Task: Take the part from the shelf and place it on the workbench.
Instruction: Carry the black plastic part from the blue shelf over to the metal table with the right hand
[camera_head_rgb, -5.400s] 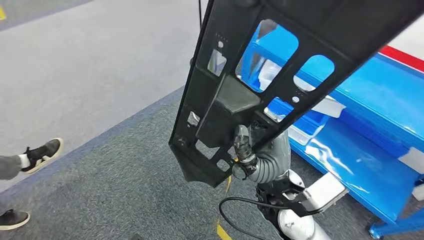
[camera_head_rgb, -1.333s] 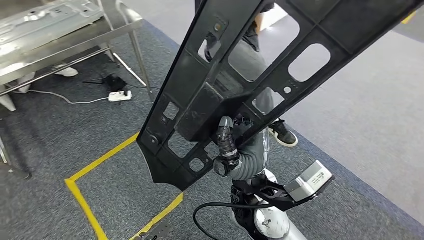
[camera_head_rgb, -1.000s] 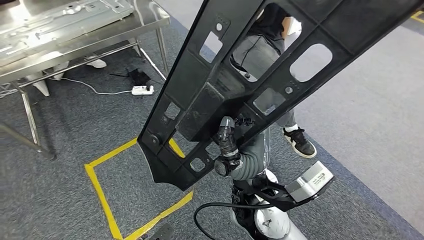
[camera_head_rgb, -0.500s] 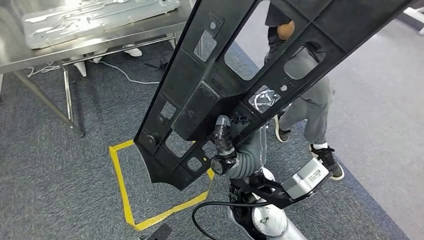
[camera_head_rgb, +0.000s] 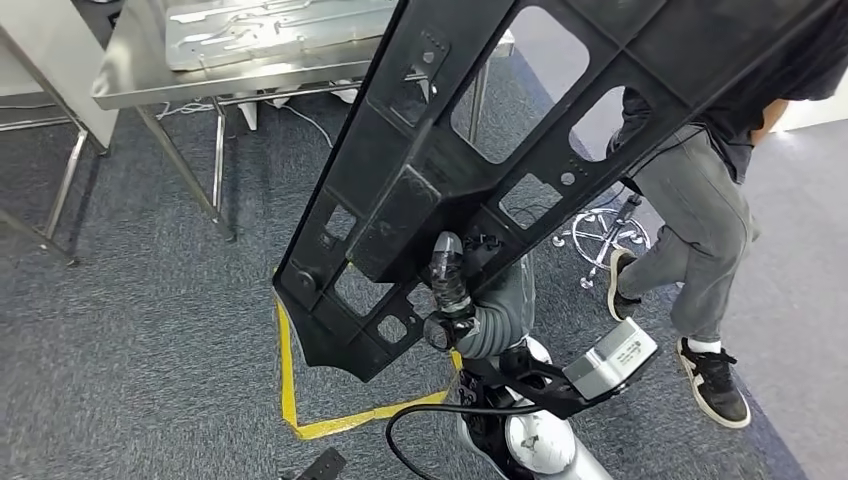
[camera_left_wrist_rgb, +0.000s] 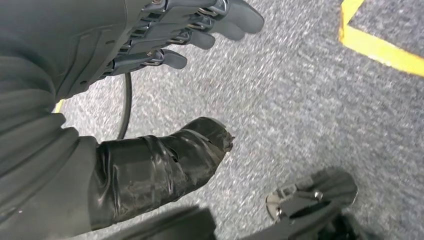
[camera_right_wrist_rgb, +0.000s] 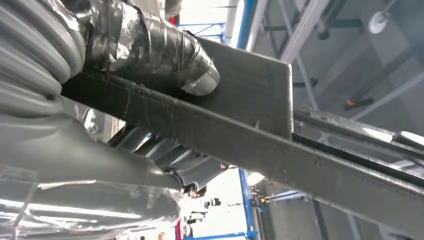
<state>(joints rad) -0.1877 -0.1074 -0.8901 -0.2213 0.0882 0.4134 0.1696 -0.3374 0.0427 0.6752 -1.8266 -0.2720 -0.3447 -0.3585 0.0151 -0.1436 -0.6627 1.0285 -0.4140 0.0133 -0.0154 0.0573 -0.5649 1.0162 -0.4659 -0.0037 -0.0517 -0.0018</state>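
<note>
The right hand (camera_head_rgb: 462, 290) holds the black part (camera_head_rgb: 480, 170) near its lower end. In the head view the taped thumb lies on the front of the part and the other fingers (camera_right_wrist_rgb: 165, 155) go behind it. In the right wrist view the thumb presses on the flat face of the part (camera_right_wrist_rgb: 240, 115) and the grey fingers curl under the long bar, so the part is clamped between them.

The part is a long flat frame with many cut-out windows. It rises from the fingers up and away, tilted toward the far right, and its upper end goes out of the picture. Its lower end, with a round corner, hangs just below and to the left of the fingers, above the grey carpet (camera_head_rgb: 140, 330).

The left hand (camera_left_wrist_rgb: 150, 75) holds nothing. Its dark fingers (camera_left_wrist_rgb: 200, 25) are stretched and a little apart, and the taped thumb stands well apart from them, over the carpet.

On the floor under the fingers of the right hand there is yellow tape (camera_head_rgb: 290, 390). The steel table (camera_head_rgb: 230, 75) stands far beyond the fingers to the upper left, with a grey metal sheet (camera_head_rgb: 270, 25) lying on it. A person (camera_head_rgb: 700, 210) in grey trousers sits to the right of the fingers, near a chair base (camera_head_rgb: 600, 235)
</note>
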